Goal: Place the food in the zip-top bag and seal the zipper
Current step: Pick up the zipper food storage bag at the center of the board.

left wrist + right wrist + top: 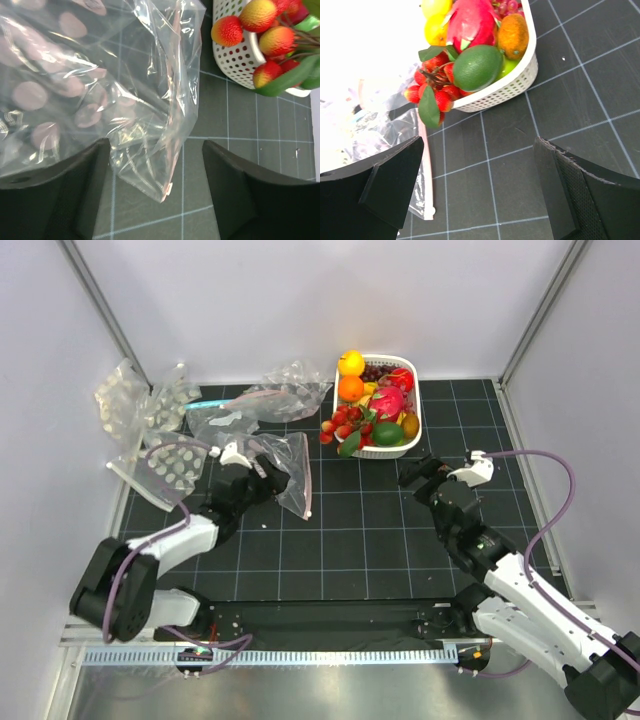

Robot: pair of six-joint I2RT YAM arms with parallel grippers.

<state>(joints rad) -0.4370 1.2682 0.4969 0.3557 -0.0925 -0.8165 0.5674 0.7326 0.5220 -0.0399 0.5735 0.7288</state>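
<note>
Zip-top bag [288, 472] lies crumpled on the black gridded mat [360, 535], left of centre. Its zipper [306, 478] runs along the right edge, on the side facing the basket.

Surroundings: white basket [414, 418] at back centre holds the food.
- strawberries [343, 425] hang over its near-left rim
- dragon fruit [388, 400] sits mid-basket
- green leaves [350, 446] lie at the rim
- orange, yellow and green round fruits and dark grapes share the basket

Spare clear bags [255, 400] are heaped at back left, close behind the zip-top bag. Bare mat squares separate zipper and basket.

Left gripper [268, 478]: jaws apart. The bag's near corner lies between the fingers [60, 190], plastic lying below one finger, not pinched.

Right gripper [420, 478]: jaws apart, only mat between them. It is near the basket's front, well apart from the bag.

Left arm is stretched low, angled right toward the bag. Right arm reaches forward, angled left toward the basket.
</note>
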